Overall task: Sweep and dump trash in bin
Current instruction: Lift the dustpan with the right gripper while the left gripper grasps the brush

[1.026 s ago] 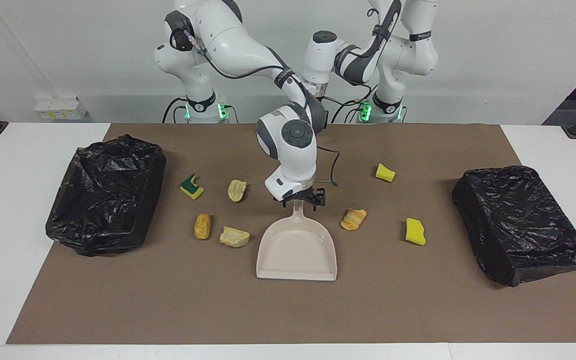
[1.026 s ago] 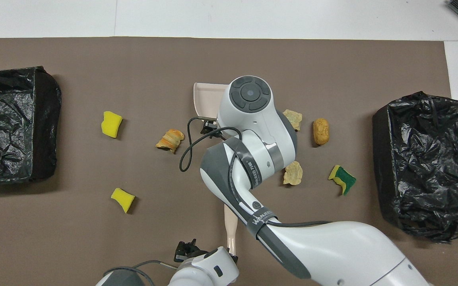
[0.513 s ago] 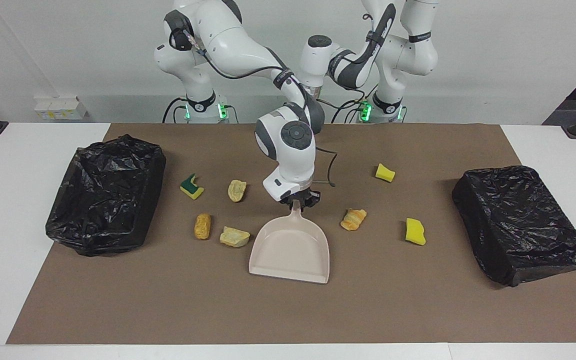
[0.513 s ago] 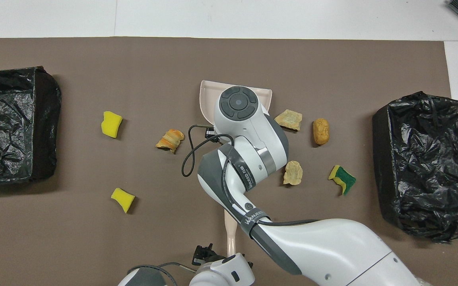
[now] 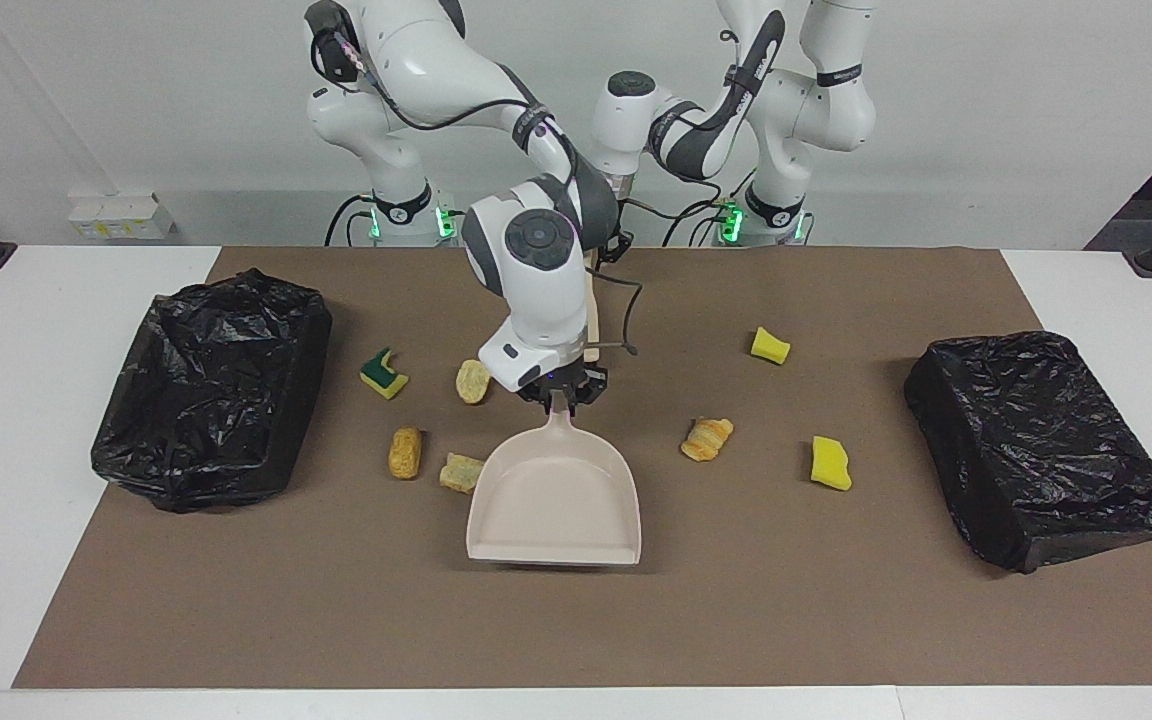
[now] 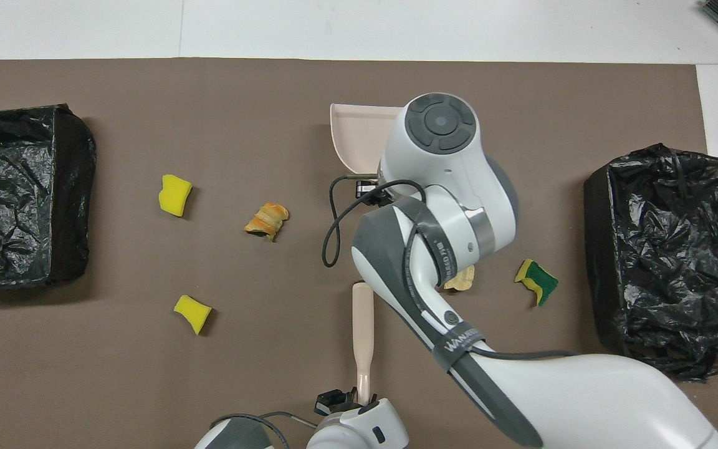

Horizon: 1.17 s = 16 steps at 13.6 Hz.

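Trash lies in seven bits across the brown mat [image 5: 836, 620], none of it in a bin. Clock hours below are read in the facing view with the beige dustpan [image 5: 554, 495] as the dial's centre and twelve toward the robots.

- At nine, a pale bread piece [image 5: 460, 472] lies on the mat, clear of the lifted dustpan.
- Outward from it lies a golden pastry chunk [image 5: 404, 452].
- At ten is the green-and-yellow sponge [image 5: 383, 373].
- At eleven is a bread chunk [image 5: 473, 381], just beside the right arm's wrist.
- Between two and three lies a striped pastry [image 5: 707, 438].
- At two, nearer the robots, sits a small yellow sponge [image 5: 769, 346].
- At three sits a larger yellow sponge [image 5: 830, 463].

One black-bagged bin [image 5: 211, 385] stands at nine, toward the right arm's end of the table. The other bin [image 5: 1041, 445] stands at three, toward the left arm's end.

The right gripper [image 5: 559, 395] is clenched on the dustpan's handle at twelve, with the pan's mouth facing six. The left gripper [image 6: 349, 399] is closing on the end of a beige brush handle [image 6: 363, 337]. That handle points away from the robots toward the right arm's elbow, and its head is hidden.
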### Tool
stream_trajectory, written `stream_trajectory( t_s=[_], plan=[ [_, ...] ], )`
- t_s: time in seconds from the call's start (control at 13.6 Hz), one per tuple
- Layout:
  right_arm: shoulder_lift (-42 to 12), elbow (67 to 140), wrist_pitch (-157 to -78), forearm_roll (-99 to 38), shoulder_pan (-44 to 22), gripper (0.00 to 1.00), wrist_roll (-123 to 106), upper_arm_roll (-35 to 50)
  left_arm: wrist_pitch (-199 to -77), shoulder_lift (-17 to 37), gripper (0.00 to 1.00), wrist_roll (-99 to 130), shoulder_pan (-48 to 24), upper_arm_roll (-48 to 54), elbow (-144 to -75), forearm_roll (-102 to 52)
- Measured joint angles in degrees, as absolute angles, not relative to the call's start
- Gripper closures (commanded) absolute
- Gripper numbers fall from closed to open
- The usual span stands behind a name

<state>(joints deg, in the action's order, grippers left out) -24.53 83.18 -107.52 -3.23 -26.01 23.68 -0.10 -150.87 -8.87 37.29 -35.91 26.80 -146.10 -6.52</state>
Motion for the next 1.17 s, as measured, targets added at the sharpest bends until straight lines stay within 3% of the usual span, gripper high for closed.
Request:
stream_trajectory(
  t_s=[0.29,0.59,0.88,1.17],
  plan=[
    [-18.4,83.2,-100.4,-3.6,-18.1,1.0,-3.2,-0.4,-149.8,-8.4,1.0,37.5,-36.0,26.7,-145.7,-6.5],
    [-17.2,81.7,-91.8,-2.1,-9.3,1.0,-33.5,-0.8,-138.4,-10.3,1.0,38.1,-33.5,25.6,-142.0,-6.5],
    [-15.7,83.6,-90.5,4.2,-11.3,1.0,-53.5,-0.3,-122.4,-13.2,1.0,36.6,-21.0,25.2,-132.7,-6.3],
    [-12.1,93.9,-99.4,6.0,-13.5,1.0,-64.5,-0.1,-115.7,-13.2,1.0,27.4,-7.8,24.9,-126.6,-5.2]
  ],
)
